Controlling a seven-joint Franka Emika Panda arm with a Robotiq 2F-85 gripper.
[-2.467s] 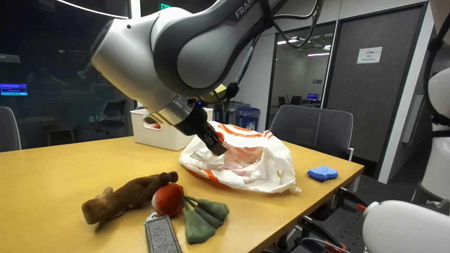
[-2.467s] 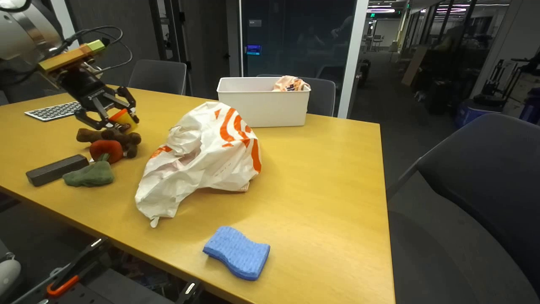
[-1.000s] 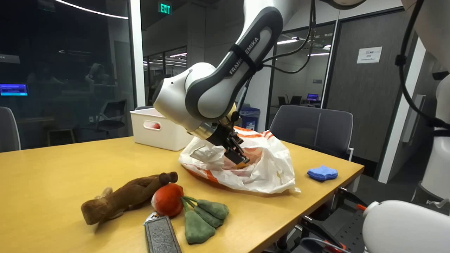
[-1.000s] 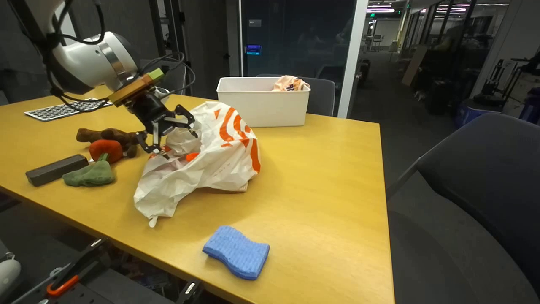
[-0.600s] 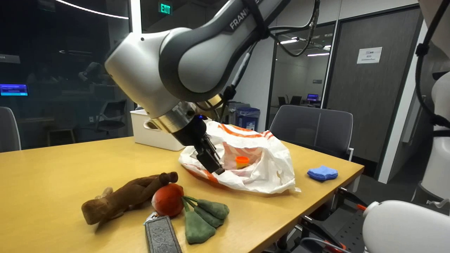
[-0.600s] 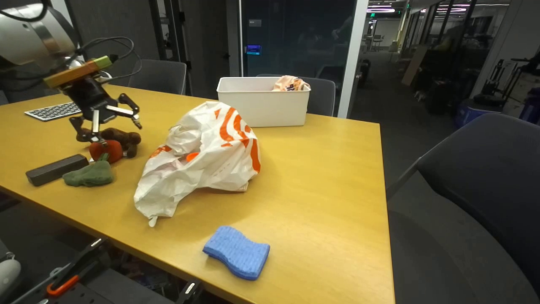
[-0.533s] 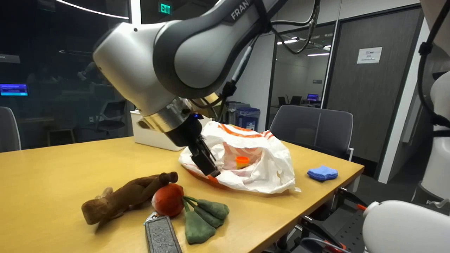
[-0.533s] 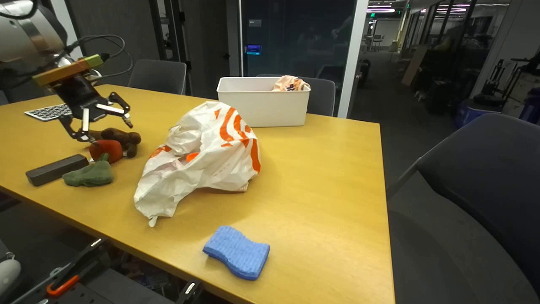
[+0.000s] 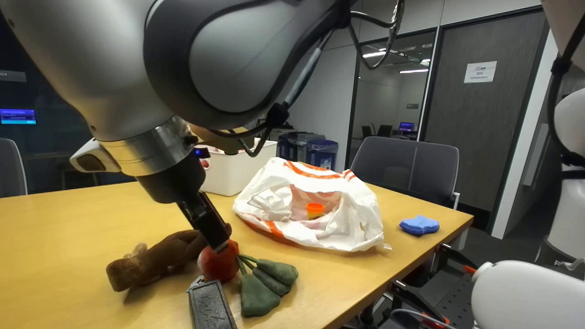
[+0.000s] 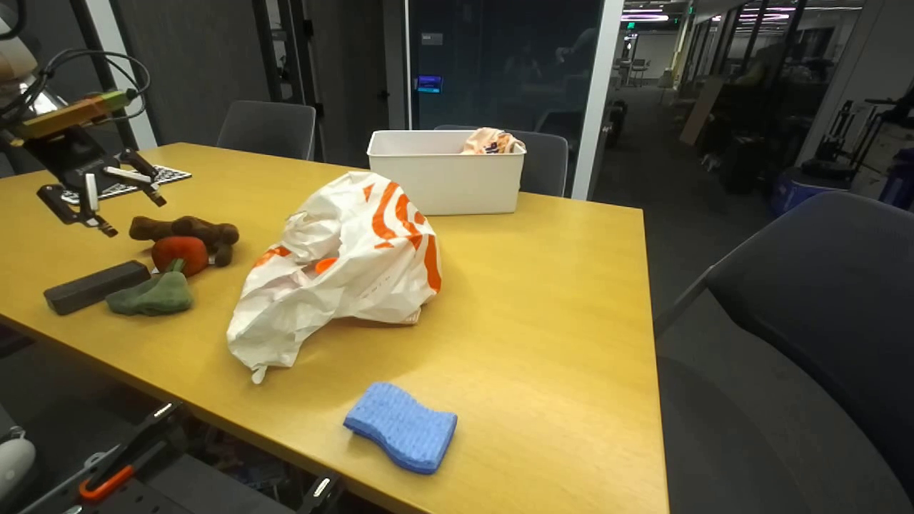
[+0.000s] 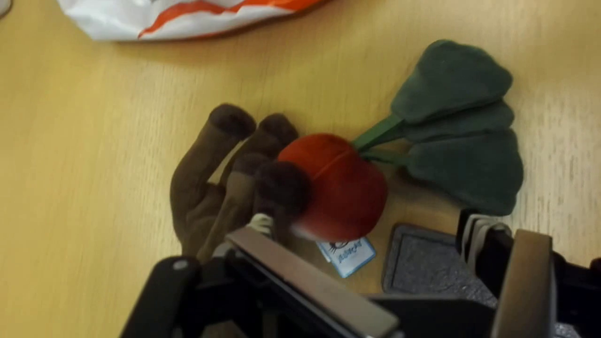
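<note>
From here the bench [image 10: 543,307] looks bright, shadows soft; the glass [image 10: 500,53] behind is dim; the wrist view slightly blurred.

Below the white bag [image 11: 183,21] in the wrist view, a tag [image 11: 350,257] at the red plush [image 11: 350,197] is showing small lettering, apparently "Jellycat". In an exterior view, left of the bag, a grey plate [image 9: 13,76] is displaying "24", its start cut off; right of the bag, a paper [image 9: 480,72] on the door [image 9: 480,132] is bearing blurred print.

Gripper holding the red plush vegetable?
No, in an exterior view the gripper hangs open with nothing between its jaws, and the red plush vegetable lies outside them.
</note>
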